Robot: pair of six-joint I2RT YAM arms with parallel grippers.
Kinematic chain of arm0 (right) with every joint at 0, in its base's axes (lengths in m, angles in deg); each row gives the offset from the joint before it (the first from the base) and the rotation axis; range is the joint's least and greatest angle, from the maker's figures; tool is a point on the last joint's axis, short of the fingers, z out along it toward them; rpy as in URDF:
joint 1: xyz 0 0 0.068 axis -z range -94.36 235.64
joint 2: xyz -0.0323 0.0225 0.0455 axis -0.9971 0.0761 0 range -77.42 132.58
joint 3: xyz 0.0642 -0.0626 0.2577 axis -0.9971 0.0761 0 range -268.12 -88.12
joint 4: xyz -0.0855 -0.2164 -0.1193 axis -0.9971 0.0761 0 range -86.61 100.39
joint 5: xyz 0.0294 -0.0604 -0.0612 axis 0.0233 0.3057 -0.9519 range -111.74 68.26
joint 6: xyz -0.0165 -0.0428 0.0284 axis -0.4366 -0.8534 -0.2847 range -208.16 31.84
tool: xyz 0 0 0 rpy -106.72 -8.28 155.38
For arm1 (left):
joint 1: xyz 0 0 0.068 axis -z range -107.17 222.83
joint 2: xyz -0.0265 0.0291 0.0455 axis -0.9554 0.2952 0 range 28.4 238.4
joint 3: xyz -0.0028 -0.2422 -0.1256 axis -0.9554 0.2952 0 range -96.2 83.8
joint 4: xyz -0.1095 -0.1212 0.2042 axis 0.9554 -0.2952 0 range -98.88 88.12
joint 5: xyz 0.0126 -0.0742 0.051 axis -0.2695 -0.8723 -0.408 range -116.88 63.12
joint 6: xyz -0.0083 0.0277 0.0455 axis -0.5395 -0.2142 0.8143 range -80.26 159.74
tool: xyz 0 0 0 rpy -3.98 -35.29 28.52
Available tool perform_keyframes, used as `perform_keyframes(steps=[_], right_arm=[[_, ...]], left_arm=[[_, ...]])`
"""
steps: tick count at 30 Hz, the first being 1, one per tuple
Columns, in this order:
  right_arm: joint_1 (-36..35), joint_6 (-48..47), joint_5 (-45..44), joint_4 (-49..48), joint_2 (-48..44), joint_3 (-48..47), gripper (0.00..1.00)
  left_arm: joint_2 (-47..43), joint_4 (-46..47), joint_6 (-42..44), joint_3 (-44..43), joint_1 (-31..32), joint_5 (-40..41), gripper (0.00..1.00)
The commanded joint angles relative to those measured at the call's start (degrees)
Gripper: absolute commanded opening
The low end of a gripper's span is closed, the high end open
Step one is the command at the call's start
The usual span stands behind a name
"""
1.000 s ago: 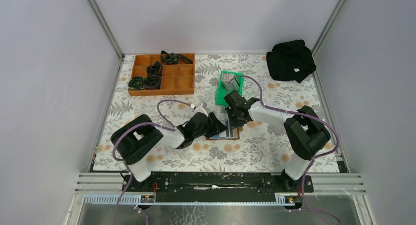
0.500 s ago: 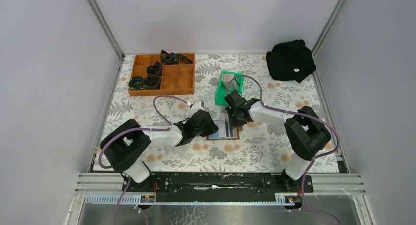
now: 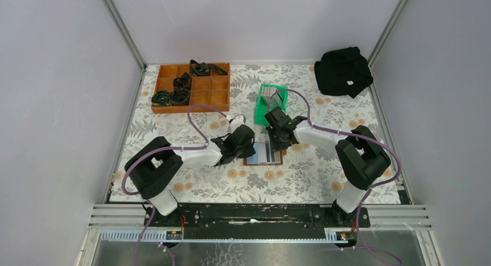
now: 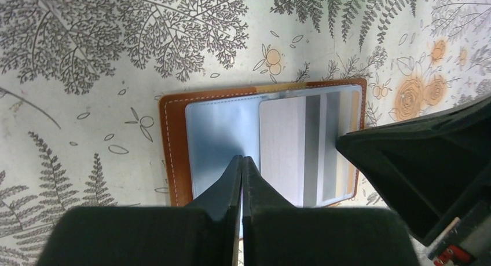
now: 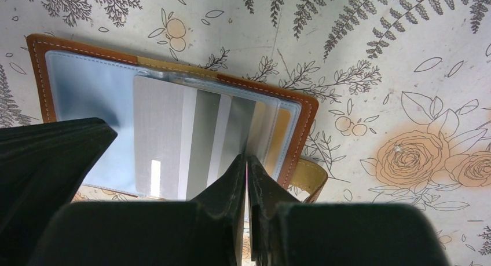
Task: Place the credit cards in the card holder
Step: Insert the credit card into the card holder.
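1. Left gripper (image 4: 242,159): jaws clenched tight with nothing between them, tips over the holder (image 4: 173,139).
2. Right gripper (image 5: 247,159): jaws closed to a slit; I cannot tell whether a card is pinched.
3. The holder lies open on the table (image 3: 324,179) between both grippers, with grey cards (image 4: 284,144) tucked inside.

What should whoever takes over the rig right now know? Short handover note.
The left pincer is shut, nothing visible in it, tips over the open card holder's left page.
The right pincer is shut at the right page; can't tell if it pinches anything.
Done: several grey cards sit in the holder's clear sleeves.
Left: more cards stand in the green bin behind the holder; move them over.
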Motion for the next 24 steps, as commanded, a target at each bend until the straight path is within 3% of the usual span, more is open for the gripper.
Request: perform_keyframes(steps=[1,14,24], right_arm=[[0.1,0.4,0.5,0.2,1.4,2.6,0.10],[0.3,0.7,0.9,-0.3,0.9,3.7,0.10],[1.6,0.5,-3.5,1.6,-5.8,3.4,0.15]], left_arm=[[2.7,-4.7,3.9,-4.2,1.0,2.4,0.00],[5.7,-5.3,4.1,-6.6,4.6,2.1,0.00],[6.9,-6.1,3.2,-7.7,4.8,2.8,0.00]])
